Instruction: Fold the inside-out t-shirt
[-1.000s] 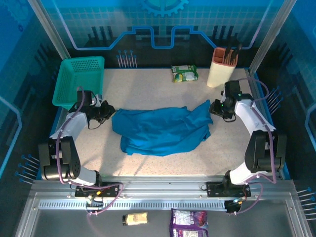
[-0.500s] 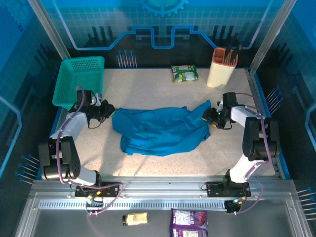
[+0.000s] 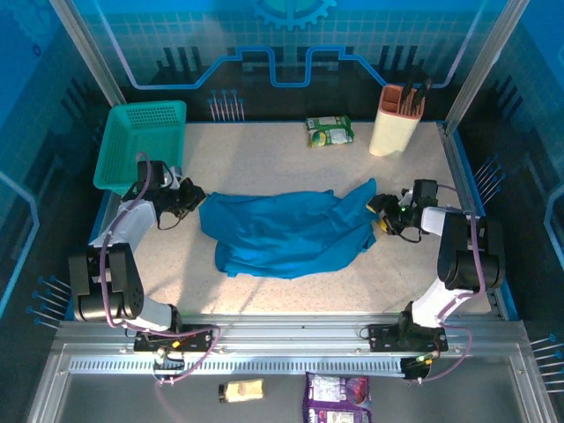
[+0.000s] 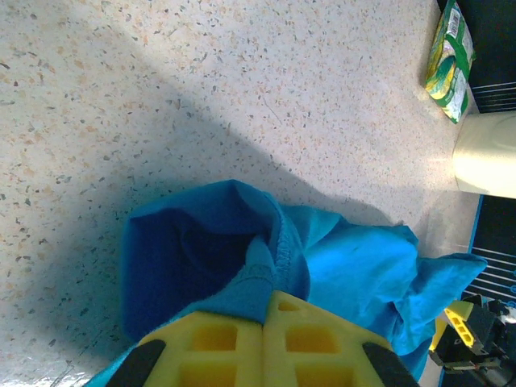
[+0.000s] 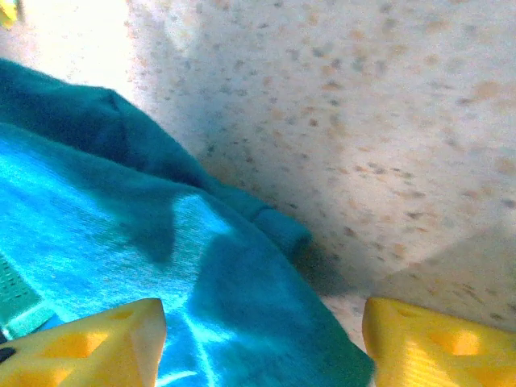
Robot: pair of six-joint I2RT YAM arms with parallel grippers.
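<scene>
Top external view: the inside-out t-shirt [image 3: 286, 231] lies crumpled at table centre, its long axis running 9 o'clock to 3 o'clock. The left gripper [image 3: 190, 201] sits at the 9 o'clock end, jaws pressed together on a bunched fold of cloth, as the left wrist view confirms. The right gripper [image 3: 381, 217] sits at the 3 o'clock end, jaws apart, holding nothing. In the right wrist view the cloth edge lies between its fingers [image 5: 89, 343]. Judgement: closing the right gripper should secure that end. The green snack packet [image 3: 330, 130] at 12 o'clock carries unreadable print. No label shows on the shirt.
</scene>
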